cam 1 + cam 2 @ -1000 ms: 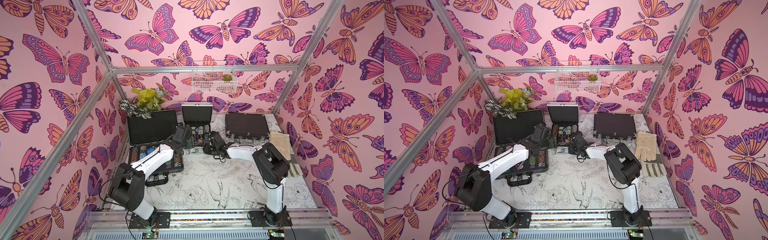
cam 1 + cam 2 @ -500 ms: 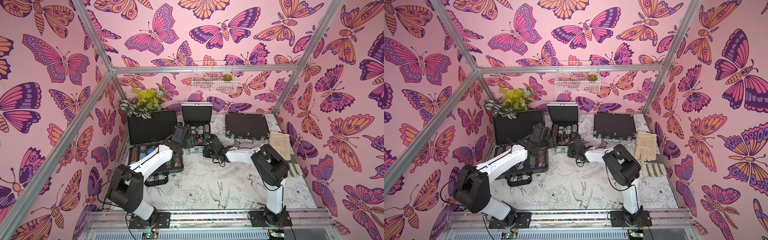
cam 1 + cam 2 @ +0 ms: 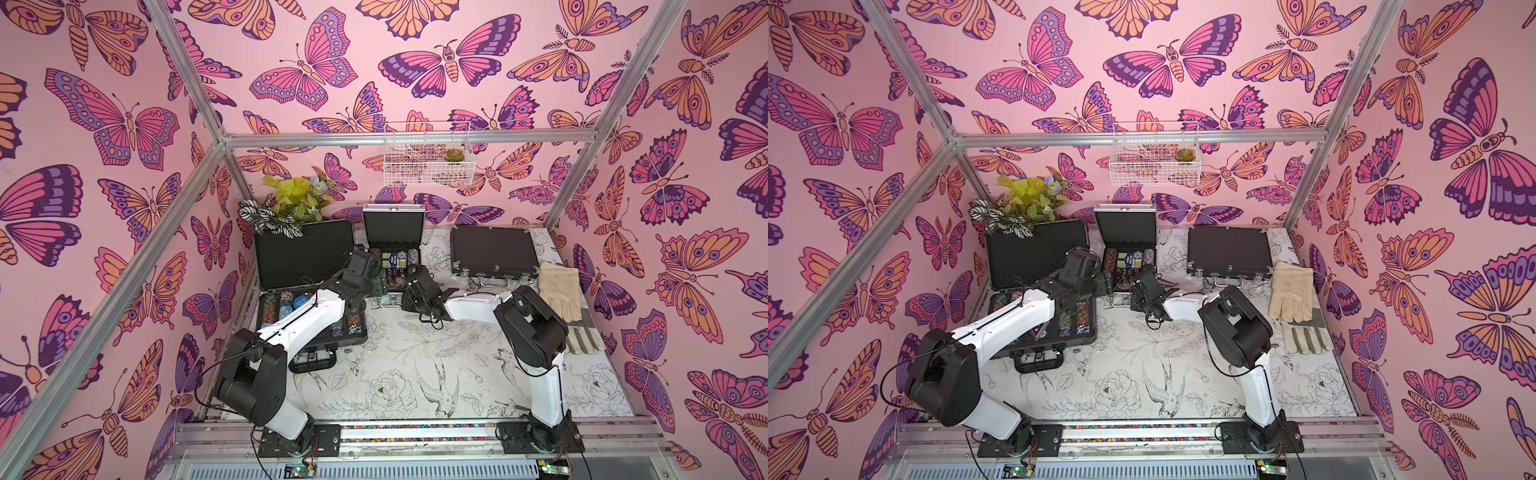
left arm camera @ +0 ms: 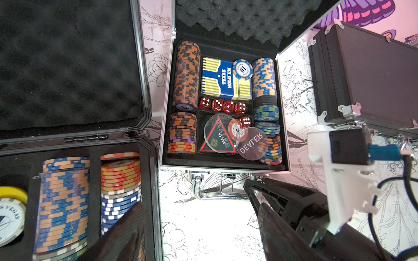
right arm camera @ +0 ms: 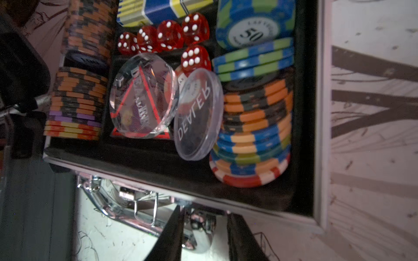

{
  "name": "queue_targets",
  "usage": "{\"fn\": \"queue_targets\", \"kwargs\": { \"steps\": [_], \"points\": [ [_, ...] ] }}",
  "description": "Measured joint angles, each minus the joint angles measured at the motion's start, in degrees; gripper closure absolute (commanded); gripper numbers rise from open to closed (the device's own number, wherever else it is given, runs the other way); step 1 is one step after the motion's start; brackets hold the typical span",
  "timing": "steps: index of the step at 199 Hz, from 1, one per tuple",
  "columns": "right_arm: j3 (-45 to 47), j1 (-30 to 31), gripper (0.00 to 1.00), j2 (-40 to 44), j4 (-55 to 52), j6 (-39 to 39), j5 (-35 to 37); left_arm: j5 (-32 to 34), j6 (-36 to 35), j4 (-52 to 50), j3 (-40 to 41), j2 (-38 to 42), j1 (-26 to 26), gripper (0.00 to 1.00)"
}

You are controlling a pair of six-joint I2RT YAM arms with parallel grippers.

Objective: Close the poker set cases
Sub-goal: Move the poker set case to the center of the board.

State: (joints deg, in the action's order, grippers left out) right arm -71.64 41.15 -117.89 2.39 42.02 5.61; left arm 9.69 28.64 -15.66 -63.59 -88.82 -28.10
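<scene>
Three poker set cases stand along the back in both top views. The large dark-grey case (image 3: 303,253) at left is open, its lid upright. The small silver case (image 3: 392,224) in the middle is open too, with chips, dice and cards showing (image 4: 226,79). The wide black case (image 3: 492,249) at right is shut. My left gripper (image 4: 199,228) hovers open over the mat between the grey and silver cases, with nothing in it. My right gripper (image 5: 204,235) is at the silver case's front wall, its fingers part-open on either side of one end of the chrome handle (image 5: 199,228).
A cream glove (image 3: 559,291) and a grey-green glove (image 3: 582,338) lie at the right edge of the mat. A fake plant (image 3: 291,203) leans over the grey case's lid. A wire basket (image 3: 428,153) hangs on the back wall.
My right gripper has shifted only slightly left at the silver case's front and its jaws have narrowed. The left arm has stayed put.
</scene>
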Motion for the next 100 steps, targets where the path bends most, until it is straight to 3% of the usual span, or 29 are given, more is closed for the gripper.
{"fn": "queue_targets", "kwargs": {
  "steps": [66,100],
  "points": [
    [1.4,0.3,0.83,0.6,1.6,-0.5,0.6,0.3,0.0,0.0,0.0,0.1,0.0,0.20],
    [4.6,0.1,0.84,2.8,1.5,-2.3,1.3,0.3,0.0,0.0,0.1,0.5,0.0,0.20]
  ]
}}
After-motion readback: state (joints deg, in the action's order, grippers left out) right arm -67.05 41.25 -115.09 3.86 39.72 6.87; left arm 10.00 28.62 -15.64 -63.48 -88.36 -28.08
